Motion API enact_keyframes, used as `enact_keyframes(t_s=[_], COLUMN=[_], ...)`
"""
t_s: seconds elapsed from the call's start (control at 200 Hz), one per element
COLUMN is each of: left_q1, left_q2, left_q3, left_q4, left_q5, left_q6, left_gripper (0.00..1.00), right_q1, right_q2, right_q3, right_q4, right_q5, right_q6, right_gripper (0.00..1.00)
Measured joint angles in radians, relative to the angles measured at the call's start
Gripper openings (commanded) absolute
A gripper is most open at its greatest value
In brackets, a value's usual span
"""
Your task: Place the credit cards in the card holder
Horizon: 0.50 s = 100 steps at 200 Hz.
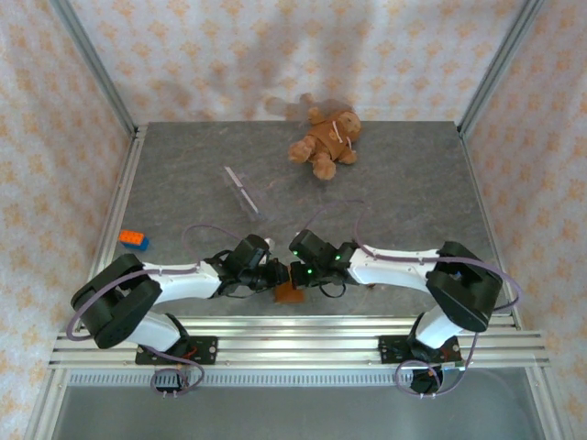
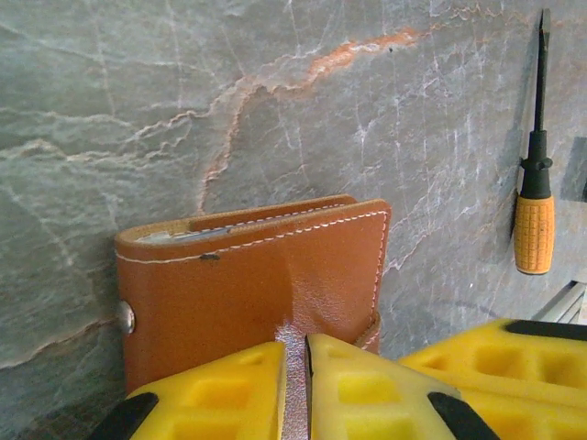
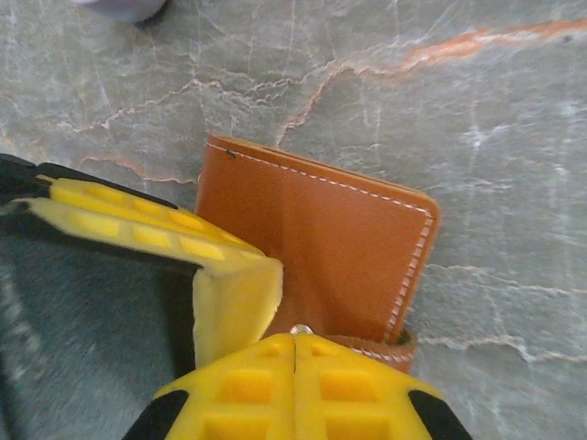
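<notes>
Screwdriver point(image 2: 535, 197) near card holder point(image 2: 248, 284), teddy bear point(image 1: 326, 142) beyond

Two slim arms, the left arm point(image 1: 174, 275) and the right arm point(image 1: 394, 266), look alike: smooth white shells on the long links and chunky black housings at the joints. A thin purple cable point(image 1: 206, 226) loops loosely along each one, and more of it curls down by the black base plates point(image 1: 179, 351) at the foot. Small green lights point(image 1: 310, 270) glow on the right arm's black wrist block. Up close, the left pincer point(image 2: 293, 353) and the right pincer point(image 3: 293, 341) have bright yellow fingers point(image 2: 220, 399). These are moulded with rows of shallow square pockets and have black patches at their lower corners.
</notes>
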Motion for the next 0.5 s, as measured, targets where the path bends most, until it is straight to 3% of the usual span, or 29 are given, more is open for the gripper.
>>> enact_keyframes(t_s=[0.501], left_q1=[0.022], left_q2=[-0.036], left_q3=[-0.066], left_q4=[0.076], left_q5=[0.006], left_q6=[-0.043], left_gripper=[0.14], right_q1=[0.005], right_q2=[0.030], right_q3=[0.002], right_q4=[0.044], right_q5=[-0.010], right_q6=[0.006], right_gripper=[0.00])
